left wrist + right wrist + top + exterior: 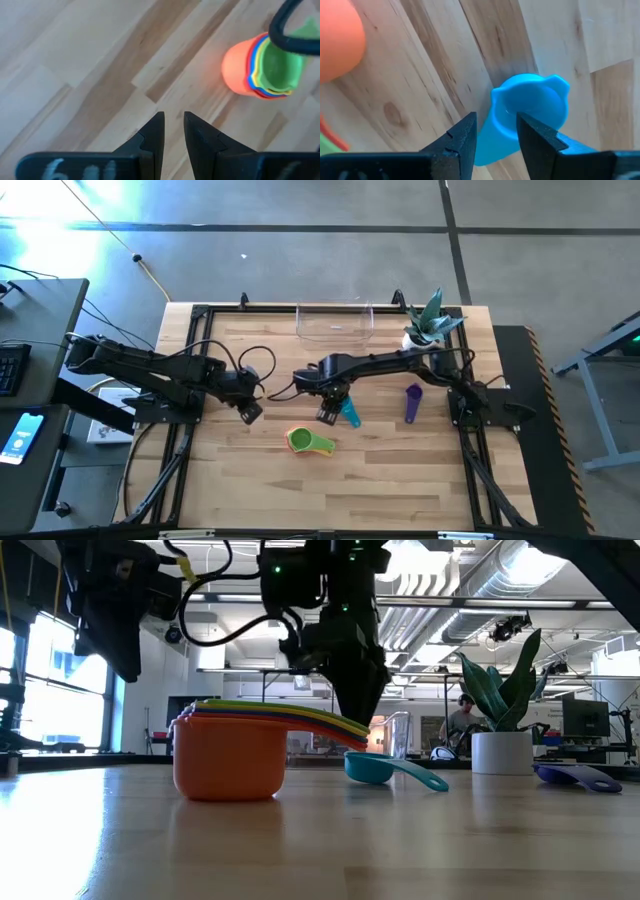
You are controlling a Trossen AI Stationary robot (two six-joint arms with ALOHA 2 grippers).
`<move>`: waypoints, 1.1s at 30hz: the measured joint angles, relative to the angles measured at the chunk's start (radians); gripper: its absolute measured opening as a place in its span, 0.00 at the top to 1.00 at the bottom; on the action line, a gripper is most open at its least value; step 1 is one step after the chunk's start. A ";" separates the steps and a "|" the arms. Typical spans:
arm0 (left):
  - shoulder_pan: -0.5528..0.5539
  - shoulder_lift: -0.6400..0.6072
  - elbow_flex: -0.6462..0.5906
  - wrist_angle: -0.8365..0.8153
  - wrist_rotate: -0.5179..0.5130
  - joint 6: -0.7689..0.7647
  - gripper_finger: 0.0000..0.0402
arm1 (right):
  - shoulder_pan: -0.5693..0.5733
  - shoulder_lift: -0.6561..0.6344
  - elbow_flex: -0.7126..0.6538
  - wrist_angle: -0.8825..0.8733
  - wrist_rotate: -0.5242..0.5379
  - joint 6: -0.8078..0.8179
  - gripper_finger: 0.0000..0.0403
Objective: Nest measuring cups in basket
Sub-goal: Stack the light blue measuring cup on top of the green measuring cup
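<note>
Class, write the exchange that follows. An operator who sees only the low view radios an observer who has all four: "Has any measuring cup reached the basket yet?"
Observer: No. From above, the basket at the table's far edge holds no cups.
Operator: Which arm is the one down by the teal cup?
Observer: The right one. The high view shows the right gripper reaching in from the right side to the teal cup, which lies on the wood.
Operator: Is the left gripper carrying anything?
Observer: No. Its wrist view shows the left gripper with fingers open over bare wood, apart from the orange stack.
</note>
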 joint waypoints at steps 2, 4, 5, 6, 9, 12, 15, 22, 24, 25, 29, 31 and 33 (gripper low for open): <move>0.005 0.000 0.000 -0.017 -0.003 0.000 0.84 | 0.001 0.011 0.000 0.003 -0.001 0.003 0.68; 0.016 0.000 0.000 -0.030 -0.003 0.000 0.84 | 0.004 0.015 0.000 0.005 -0.008 0.003 0.68; 0.023 0.000 0.000 -0.034 -0.003 0.000 0.84 | 0.005 0.017 0.000 0.010 -0.008 0.003 0.68; 0.029 0.000 0.000 -0.034 -0.004 0.000 0.84 | 0.007 0.018 0.000 0.024 -0.008 0.003 0.68; 0.048 0.000 0.000 -0.033 -0.005 0.000 0.84 | 0.013 0.021 0.000 0.032 -0.006 0.003 0.68; 0.064 0.000 0.000 -0.032 -0.005 0.011 0.84 | 0.014 0.034 0.001 0.048 0.004 0.014 0.68; 0.073 0.000 0.000 -0.031 -0.005 0.016 0.84 | 0.013 0.049 0.000 0.041 0.028 0.022 0.68; 0.079 0.000 0.000 -0.028 -0.005 0.035 0.84 | 0.013 0.086 0.000 0.035 0.034 0.022 0.68; 0.079 0.000 0.000 -0.028 -0.005 0.035 0.84 | 0.013 0.091 0.000 0.031 0.035 0.025 0.68; 0.080 0.000 0.000 -0.028 -0.005 0.035 0.84 | 0.013 0.092 0.000 0.031 0.034 0.025 0.68; 0.080 0.000 0.000 -0.030 -0.001 0.050 0.84 | 0.013 0.092 0.000 0.030 0.022 0.043 0.76; 0.080 0.000 0.000 -0.029 -0.002 0.052 0.84 | 0.013 0.092 0.000 0.025 0.016 0.053 0.84; 0.080 0.000 0.000 -0.029 -0.002 0.053 0.84 | 0.013 0.092 0.000 0.022 0.000 0.063 0.93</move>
